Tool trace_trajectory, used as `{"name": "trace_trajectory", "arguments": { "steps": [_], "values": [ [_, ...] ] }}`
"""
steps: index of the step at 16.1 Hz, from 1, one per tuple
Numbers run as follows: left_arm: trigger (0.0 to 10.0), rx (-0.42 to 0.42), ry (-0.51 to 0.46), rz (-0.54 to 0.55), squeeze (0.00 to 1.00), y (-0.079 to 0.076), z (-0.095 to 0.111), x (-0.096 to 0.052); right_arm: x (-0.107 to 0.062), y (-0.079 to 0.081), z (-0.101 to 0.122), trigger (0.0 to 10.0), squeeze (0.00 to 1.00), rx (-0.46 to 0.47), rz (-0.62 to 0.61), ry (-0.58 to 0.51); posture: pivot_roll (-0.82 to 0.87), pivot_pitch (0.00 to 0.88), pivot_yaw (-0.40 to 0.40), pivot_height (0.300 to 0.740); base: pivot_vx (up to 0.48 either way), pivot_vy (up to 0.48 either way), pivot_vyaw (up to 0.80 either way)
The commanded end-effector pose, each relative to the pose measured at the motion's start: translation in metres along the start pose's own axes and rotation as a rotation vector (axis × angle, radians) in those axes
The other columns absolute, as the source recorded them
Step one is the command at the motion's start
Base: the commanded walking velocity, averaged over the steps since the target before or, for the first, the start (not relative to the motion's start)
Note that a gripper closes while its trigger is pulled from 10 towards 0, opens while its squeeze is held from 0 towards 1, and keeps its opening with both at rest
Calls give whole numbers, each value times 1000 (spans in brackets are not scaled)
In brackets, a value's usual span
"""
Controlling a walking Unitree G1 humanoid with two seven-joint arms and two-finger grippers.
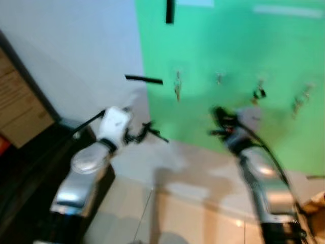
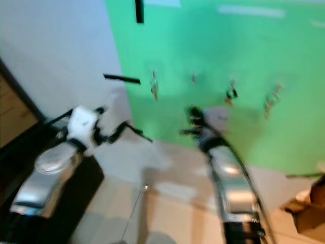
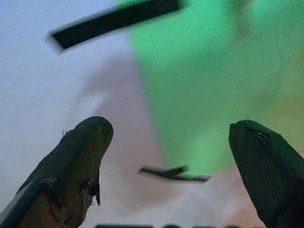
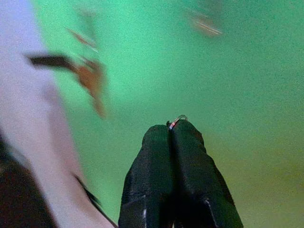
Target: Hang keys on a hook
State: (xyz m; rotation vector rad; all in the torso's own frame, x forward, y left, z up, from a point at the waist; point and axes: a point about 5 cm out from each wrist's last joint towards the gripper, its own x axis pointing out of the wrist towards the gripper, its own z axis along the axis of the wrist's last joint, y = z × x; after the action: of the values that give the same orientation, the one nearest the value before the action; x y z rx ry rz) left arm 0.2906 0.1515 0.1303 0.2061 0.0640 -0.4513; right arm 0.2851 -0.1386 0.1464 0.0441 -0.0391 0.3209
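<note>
A green wall point(image 1: 238, 46) carries a row of hooks, and several bunches of keys hang there: one at the left point(image 1: 177, 86), one further right point(image 1: 259, 91) and one at the far right point(image 1: 302, 99). My right gripper point(image 1: 218, 118) is raised toward this wall, below the hooks. In the right wrist view the right gripper point(image 4: 172, 130) is shut, with a thin metal key ring point(image 4: 177, 119) poking out at the fingertips. The keys themselves are hidden. My left gripper point(image 1: 152, 132) is held out at the wall's left edge, open and empty, fingers point(image 3: 88, 142) wide apart.
The views are blurred. A black strip point(image 1: 143, 79) sticks out where the white wall point(image 1: 76, 51) meets the green. A dark cabinet point(image 1: 20, 168) stands at the left, a cardboard box point(image 2: 310, 203) at the right. Pale tiled floor point(image 1: 172, 208) lies below.
</note>
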Motion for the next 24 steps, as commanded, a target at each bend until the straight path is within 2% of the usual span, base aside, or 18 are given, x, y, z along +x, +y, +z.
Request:
{"name": "trace_trajectory", "arguments": {
  "steps": [1,5,8,9,11,17,20,24],
  "values": [
    [10000,3,-34,-22,0,-5,8,2,-4,-9,1,10000,0,-1,-18,-5,-22,0,87,740,368,0,0],
    [10000,-17,-45,-62,0,-11,8,1,-8,-10,4,10000,0,1,12,-21,-29,0,81,740,183,0,0],
    [10000,-16,-51,-164,0,-20,8,-1,-10,-11,6,10000,0,7,20,-29,-39,0,77,740,0,0,0],
    [10000,-12,-51,-249,0,-26,9,-4,-12,-13,9,10000,0,8,23,-35,-42,0,72,740,0,0,0],
    [10000,-13,-51,-276,0,-29,9,-5,-13,-15,11,10000,0,9,23,-39,-43,0,68,740,0,0,0],
    [10000,-49,-75,-509,0,-45,14,-15,-24,-24,25,10000,0,112,-16,-95,-47,0,50,740,0,0,0],
    [10000,-47,-73,-511,0,-44,14,-15,-26,-21,31,10000,0,189,37,-132,-52,0,56,740,0,0,0],
    [10000,-45,-66,-520,0,-44,13,-15,-29,-15,34,10000,0,210,84,-141,-53,0,60,740,0,0,0]
  ]
}}
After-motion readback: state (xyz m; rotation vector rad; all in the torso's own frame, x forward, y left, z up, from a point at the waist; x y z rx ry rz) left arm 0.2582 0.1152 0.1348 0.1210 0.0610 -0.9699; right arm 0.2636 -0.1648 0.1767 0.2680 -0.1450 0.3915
